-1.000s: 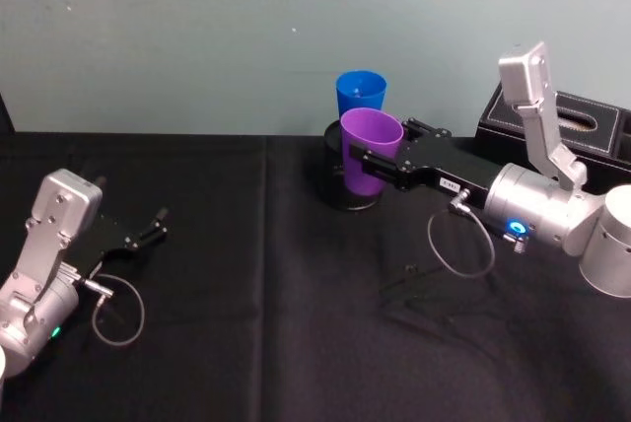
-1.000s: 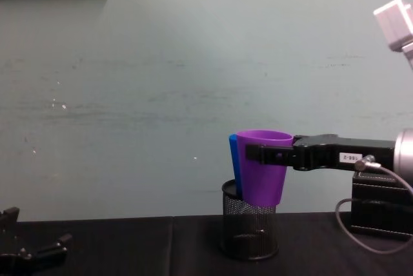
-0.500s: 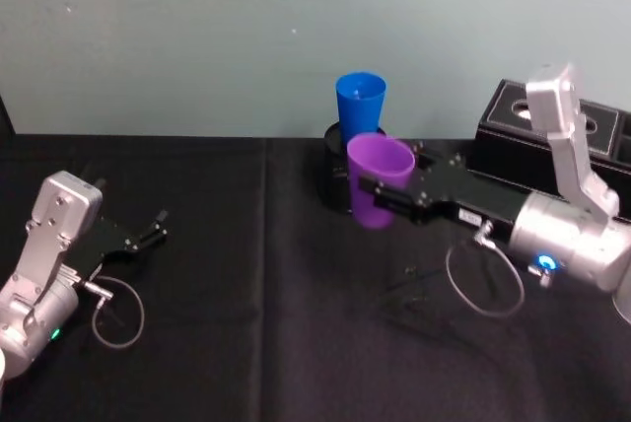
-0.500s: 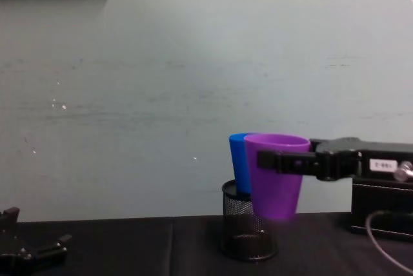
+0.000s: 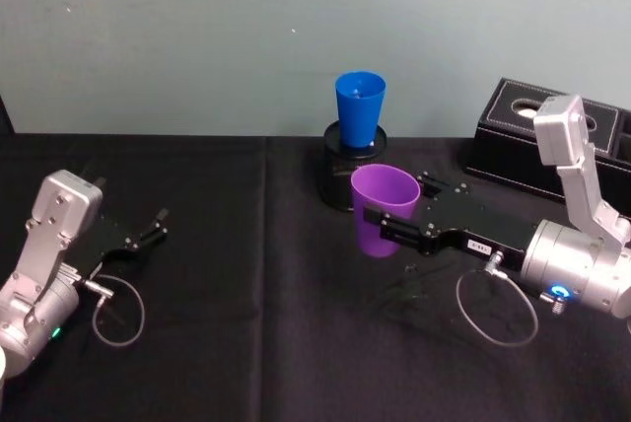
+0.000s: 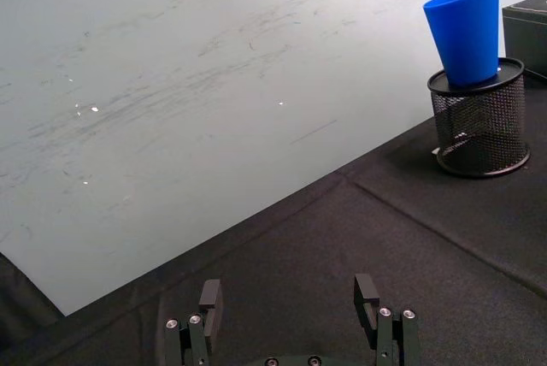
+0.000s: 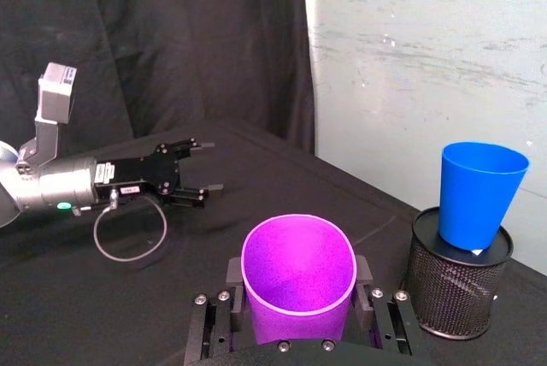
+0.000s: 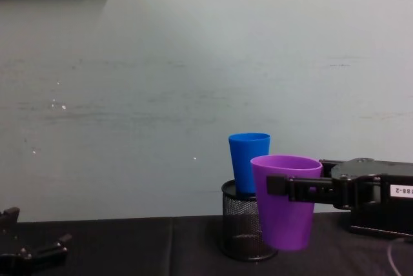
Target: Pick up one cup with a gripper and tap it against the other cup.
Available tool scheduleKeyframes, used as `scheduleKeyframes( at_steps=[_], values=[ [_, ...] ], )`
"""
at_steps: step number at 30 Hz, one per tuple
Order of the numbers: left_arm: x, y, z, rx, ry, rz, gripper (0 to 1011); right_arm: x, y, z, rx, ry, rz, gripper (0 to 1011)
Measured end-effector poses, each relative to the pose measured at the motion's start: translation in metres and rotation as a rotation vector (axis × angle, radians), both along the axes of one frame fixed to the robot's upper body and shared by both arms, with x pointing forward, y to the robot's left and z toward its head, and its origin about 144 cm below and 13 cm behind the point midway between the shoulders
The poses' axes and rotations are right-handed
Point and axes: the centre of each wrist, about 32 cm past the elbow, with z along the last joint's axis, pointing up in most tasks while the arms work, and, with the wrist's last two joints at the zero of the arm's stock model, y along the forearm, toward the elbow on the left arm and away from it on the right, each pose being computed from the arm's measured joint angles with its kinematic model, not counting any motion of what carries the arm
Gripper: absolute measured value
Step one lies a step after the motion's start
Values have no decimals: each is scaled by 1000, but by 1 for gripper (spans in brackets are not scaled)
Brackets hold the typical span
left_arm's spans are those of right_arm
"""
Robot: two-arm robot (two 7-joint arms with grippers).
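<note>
Right end effector [image 5: 386,229] grips purple cup [image 5: 380,207] mid-air, blue cup [image 5: 359,111] sits ahead, clear of it, so next is a gentle lowering to the table after the tap; left end effector [image 5: 153,227] idles open.

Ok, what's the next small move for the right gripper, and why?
Probably ease the purple tumbler down onto the black tablecloth: a second ago it was right at the blue tumbler, and the right gripper now holds it upright, apart and lower.
</note>
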Motion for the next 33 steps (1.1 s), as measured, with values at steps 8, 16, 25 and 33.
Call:
scheduleKeyframes(
  at_steps=[8, 16, 25, 33],
  values=[
    [0, 0, 0, 0, 0, 0, 1011, 1, 0, 0, 2, -3, -1, 729],
    [0, 0, 0, 0, 0, 0, 1011, 1, 1, 1, 3, -5, -2, 729],
    [0, 0, 0, 0, 0, 0, 1011, 1, 1, 1, 2, -6, -4, 729],
    [0, 0, 0, 0, 0, 0, 1011, 2, 0, 1, 2, -7, -5, 729]
  ],
)
